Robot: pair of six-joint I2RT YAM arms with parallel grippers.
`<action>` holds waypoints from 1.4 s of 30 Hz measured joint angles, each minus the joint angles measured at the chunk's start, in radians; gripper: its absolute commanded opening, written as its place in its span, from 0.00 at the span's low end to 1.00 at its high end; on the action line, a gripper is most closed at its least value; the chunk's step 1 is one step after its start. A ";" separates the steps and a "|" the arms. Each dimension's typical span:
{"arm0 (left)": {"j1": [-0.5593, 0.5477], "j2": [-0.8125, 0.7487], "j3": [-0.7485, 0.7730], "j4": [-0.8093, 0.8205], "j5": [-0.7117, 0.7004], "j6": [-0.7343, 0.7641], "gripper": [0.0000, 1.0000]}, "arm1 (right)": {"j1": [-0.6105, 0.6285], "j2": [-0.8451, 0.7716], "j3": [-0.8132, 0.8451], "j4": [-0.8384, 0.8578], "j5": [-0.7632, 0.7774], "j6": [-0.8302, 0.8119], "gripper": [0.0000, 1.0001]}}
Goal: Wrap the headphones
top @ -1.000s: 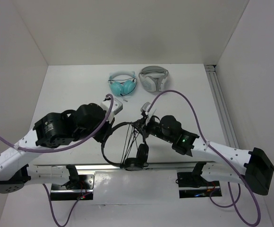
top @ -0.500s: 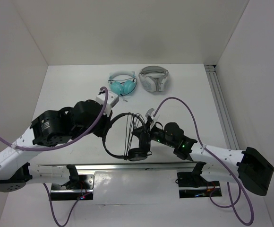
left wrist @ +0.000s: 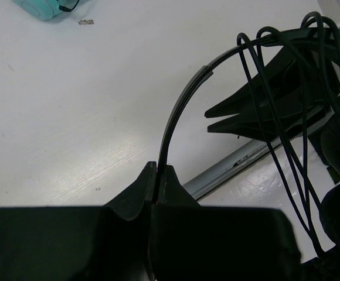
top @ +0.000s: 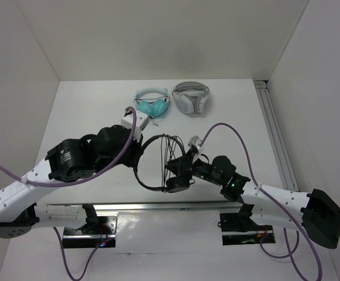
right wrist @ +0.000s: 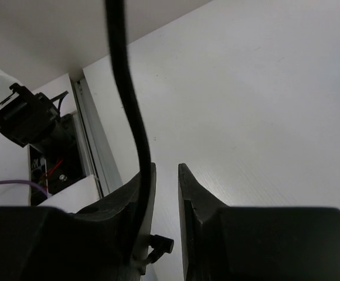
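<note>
The black headphones (top: pixel 148 145) hang above the table's middle, with the cable (top: pixel 165 153) looped several times across the headband down to an ear pad (top: pixel 177 184). My left gripper (top: pixel 138 156) is shut on the thin headband (left wrist: pixel 182 102), which arcs up from my closed fingertips (left wrist: pixel 158 170). The cable loops (left wrist: pixel 275 123) show at the right of the left wrist view. My right gripper (top: pixel 180 168) sits by the ear pad. Its jaws (right wrist: pixel 164 170) stand a narrow gap apart with nothing between them. The cable (right wrist: pixel 129 99) runs down over the outer face of its left finger.
Teal headphones (top: pixel 152 106) and white-and-grey headphones (top: pixel 190 96) lie at the table's back; the teal pair also shows in the left wrist view (left wrist: pixel 44 6). An aluminium rail (top: pixel 274 129) runs along the right side. A metal bar (top: pixel 117 206) runs along the front edge.
My left gripper has carried the headphones to the right and a little farther back. My right gripper has turned a little, staying by the ear pad and the cable loops.
</note>
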 measured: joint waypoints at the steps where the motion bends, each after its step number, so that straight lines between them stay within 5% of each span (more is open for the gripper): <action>1: 0.000 -0.005 -0.003 0.011 -0.003 -0.007 0.00 | 0.000 -0.006 -0.003 0.001 0.002 0.004 0.29; 4: 0.000 -0.029 -0.007 0.034 -0.015 -0.016 0.00 | 0.000 -0.032 -0.025 0.003 0.018 0.013 0.22; 7: 0.000 -0.058 -0.010 0.048 -0.021 -0.034 0.00 | 0.000 -0.064 -0.048 0.007 0.048 0.023 0.02; 16: 0.000 -0.113 -0.030 0.082 -0.039 -0.066 0.00 | 0.000 -0.091 -0.057 0.010 0.082 0.049 0.20; 20: 0.000 -0.123 -0.079 0.118 -0.041 -0.086 0.00 | 0.007 -0.093 -0.056 0.009 0.079 0.051 0.00; 42: 0.000 -0.104 -0.218 0.158 0.205 -0.068 0.00 | 0.020 -0.085 0.239 -0.344 0.390 -0.123 0.00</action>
